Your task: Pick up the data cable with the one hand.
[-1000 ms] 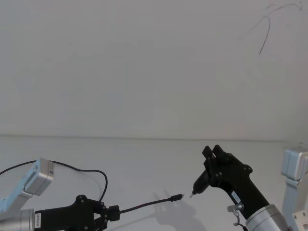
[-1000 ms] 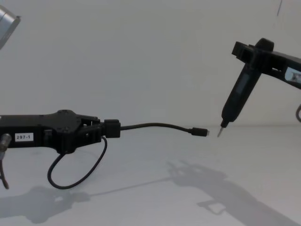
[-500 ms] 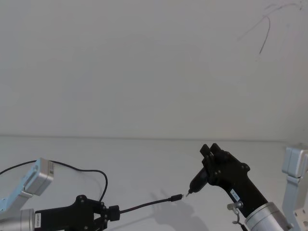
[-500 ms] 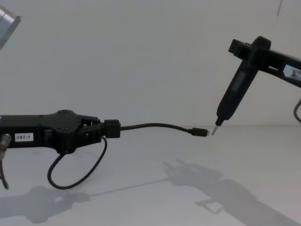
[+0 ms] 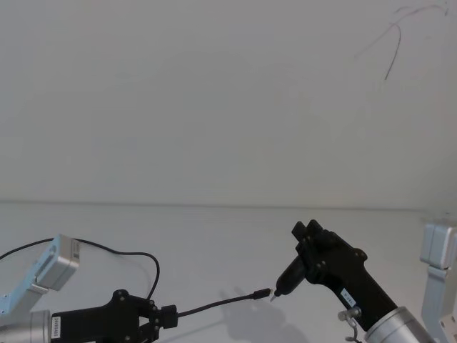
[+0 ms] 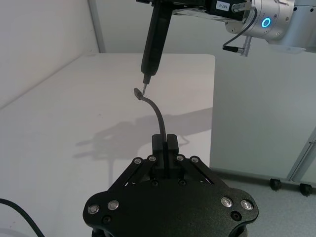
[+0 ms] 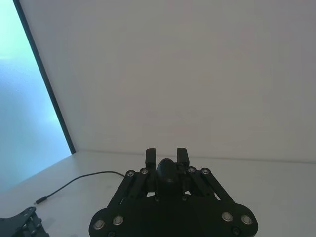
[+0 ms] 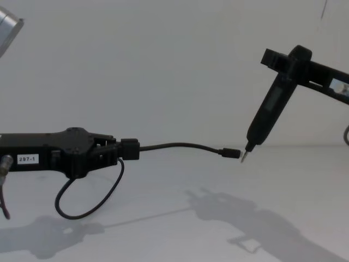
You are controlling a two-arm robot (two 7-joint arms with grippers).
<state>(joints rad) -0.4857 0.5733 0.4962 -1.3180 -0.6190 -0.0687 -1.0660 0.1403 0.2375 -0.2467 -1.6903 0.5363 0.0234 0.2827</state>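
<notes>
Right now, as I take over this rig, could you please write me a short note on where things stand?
Left gripper: shut on the data cable, holding it off the table, plug end pointing toward the right arm; the slack hangs in a loop below.
Right gripper: shut on a black pin-tipped tool, whose tip sits right beside the cable's plug.
Done: the cable is picked up.
Left: whatever follows; contact between tip and plug cannot be judged.
</notes>
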